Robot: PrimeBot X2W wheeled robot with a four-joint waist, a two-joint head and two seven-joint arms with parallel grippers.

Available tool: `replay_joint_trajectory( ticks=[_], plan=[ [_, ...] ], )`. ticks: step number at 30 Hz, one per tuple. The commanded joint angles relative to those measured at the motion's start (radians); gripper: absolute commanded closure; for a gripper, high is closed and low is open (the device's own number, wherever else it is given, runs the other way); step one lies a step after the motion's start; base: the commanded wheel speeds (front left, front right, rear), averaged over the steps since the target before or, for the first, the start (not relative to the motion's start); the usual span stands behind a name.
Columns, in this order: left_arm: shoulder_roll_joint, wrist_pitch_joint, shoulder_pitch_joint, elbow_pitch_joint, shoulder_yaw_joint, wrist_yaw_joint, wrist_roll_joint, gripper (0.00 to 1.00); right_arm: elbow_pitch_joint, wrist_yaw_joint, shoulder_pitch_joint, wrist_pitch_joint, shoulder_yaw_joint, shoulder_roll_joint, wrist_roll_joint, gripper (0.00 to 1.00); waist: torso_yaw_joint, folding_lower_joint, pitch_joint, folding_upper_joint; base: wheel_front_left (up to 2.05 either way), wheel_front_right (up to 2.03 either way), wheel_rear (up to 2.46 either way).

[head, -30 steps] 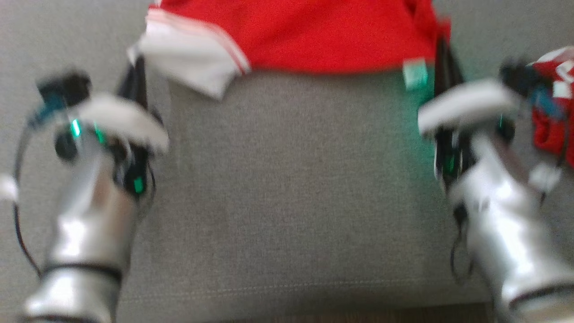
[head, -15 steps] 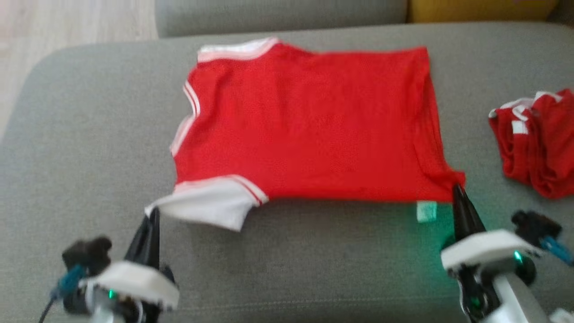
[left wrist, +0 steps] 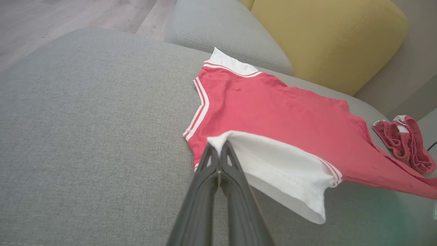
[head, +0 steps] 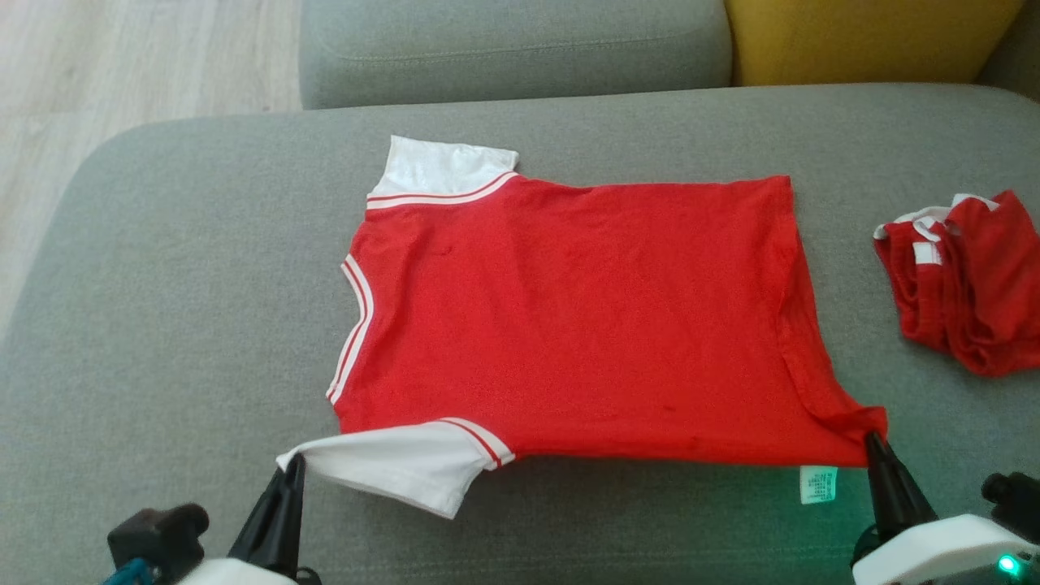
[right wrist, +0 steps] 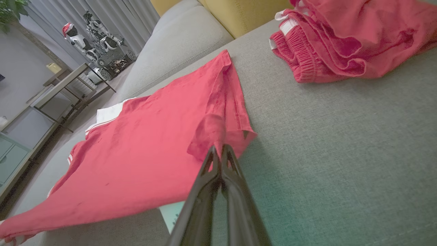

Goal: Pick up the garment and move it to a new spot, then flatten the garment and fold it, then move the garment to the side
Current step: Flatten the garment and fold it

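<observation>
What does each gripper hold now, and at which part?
Both hold the red shirt: the left gripper pinches the tip of its near white sleeve, the right gripper pinches a corner of its bottom hem.

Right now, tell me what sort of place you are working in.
Probably a living room, perhaps a staged one: a grey sofa with a yellow back cushion, a pale wood floor, and long curtains.

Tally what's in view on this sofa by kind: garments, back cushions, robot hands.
Garments: 2 (red shirt, folded red garment)
Back cushions: 2 (grey cushion, yellow cushion)
Hands: 2 (left hand, right hand)
Total: 6
</observation>
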Motion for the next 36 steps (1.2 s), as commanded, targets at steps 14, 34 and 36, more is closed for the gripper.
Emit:
replay_joint_trajectory(
  ticks=[14,34,36],
  plan=[
    [0.049,0.093,-0.336,0.145,0.012,-0.102,-0.04,1.0,0.073,-0.001,-0.239,0.052,-0.001,-0.01,-0.04,1.0,-0.007,0.0001,0.103,-0.0001,0.0,0.0,0.0],
    [0.0,-0.136,-0.559,0.468,0.021,-0.158,-0.019,0.0,0.146,-0.001,-0.39,-0.171,0.112,-0.01,-0.138,0.0,-0.034,0.0001,0.193,-0.0001,0.0,0.0,0.0],
    [-0.003,-0.184,-0.525,0.448,0.028,-0.136,-0.002,0.0,0.117,-0.001,-0.373,-0.209,0.12,-0.01,-0.184,0.0,-0.035,0.0001,0.184,-0.0001,0.0,0.0,0.0]
  ],
)
